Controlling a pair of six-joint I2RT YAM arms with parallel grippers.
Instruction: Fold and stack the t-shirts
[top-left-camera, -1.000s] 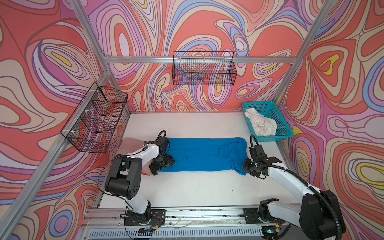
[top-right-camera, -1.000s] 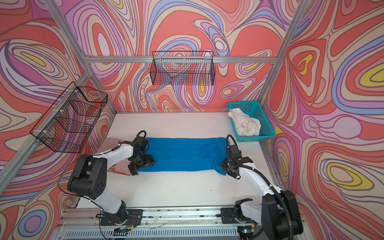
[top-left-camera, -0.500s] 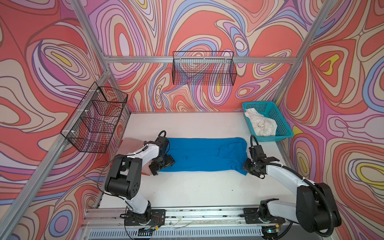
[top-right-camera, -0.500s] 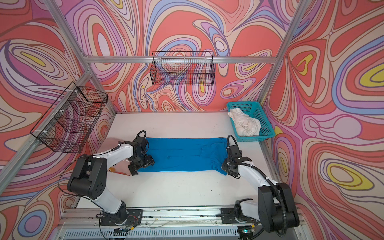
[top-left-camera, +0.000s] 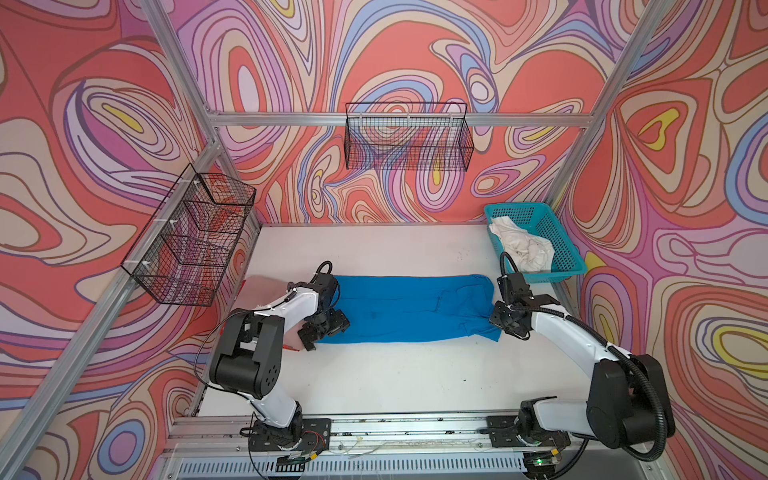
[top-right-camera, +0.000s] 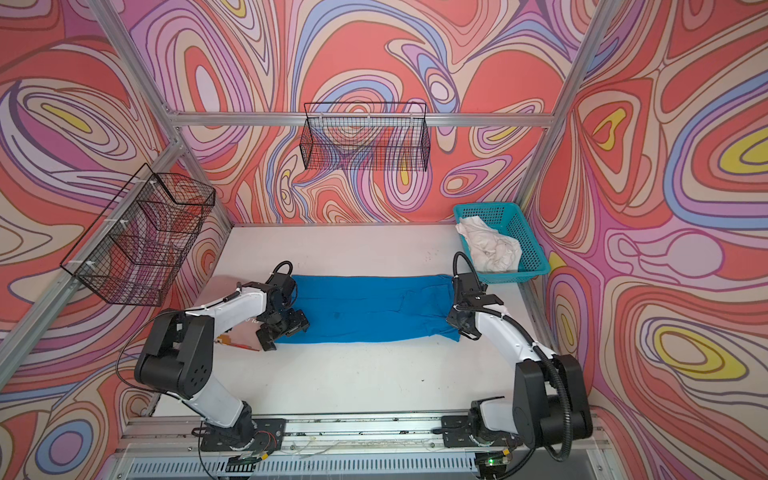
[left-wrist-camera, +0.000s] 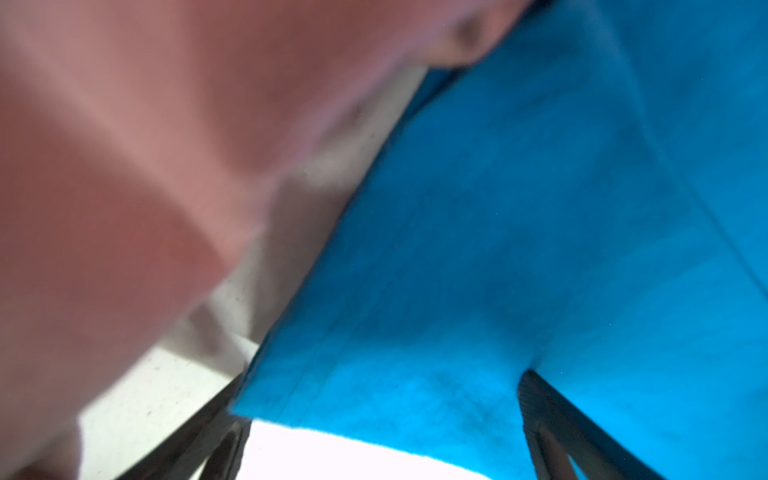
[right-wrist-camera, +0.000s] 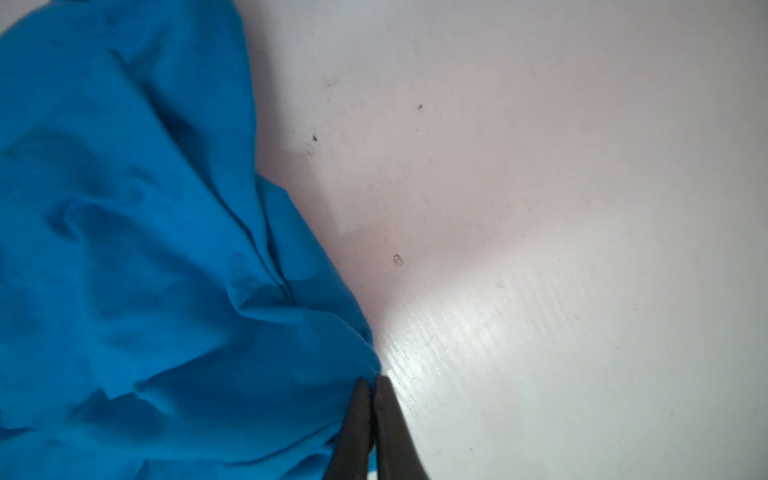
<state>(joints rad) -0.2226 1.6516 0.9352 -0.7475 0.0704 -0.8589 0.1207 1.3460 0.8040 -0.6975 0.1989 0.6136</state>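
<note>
— Where's the blue shirt (top-left-camera: 407, 307)?
— Flat on the surface (top-left-camera: 395, 374), long axis running arm to arm. The right gripper (right-wrist-camera: 372, 388) is pinched shut on its near corner; the left gripper (top-left-camera: 324, 330) straddles the opposite end, jaws apart.

Blue t-shirt (top-left-camera: 407, 307) stretched flat across the middle of the white table (top-left-camera: 395, 374), a long folded band running from 9 o'clock to 3 o'clock in both top views. Smooth at the 9 o'clock end, rumpled and creased at the 3 o'clock end, with its near corner drawn out to a point around 4 o'clock. Pink t-shirt (top-left-camera: 266, 286) lies flat at 9 o'clock by the table's edge, just beside the blue one's end and mostly hidden. Off-white t-shirt (top-left-camera: 525, 249) sits crumpled in a heap inside the teal basket (top-left-camera: 557, 232), up at 2 o'clock, unfolded.
</note>
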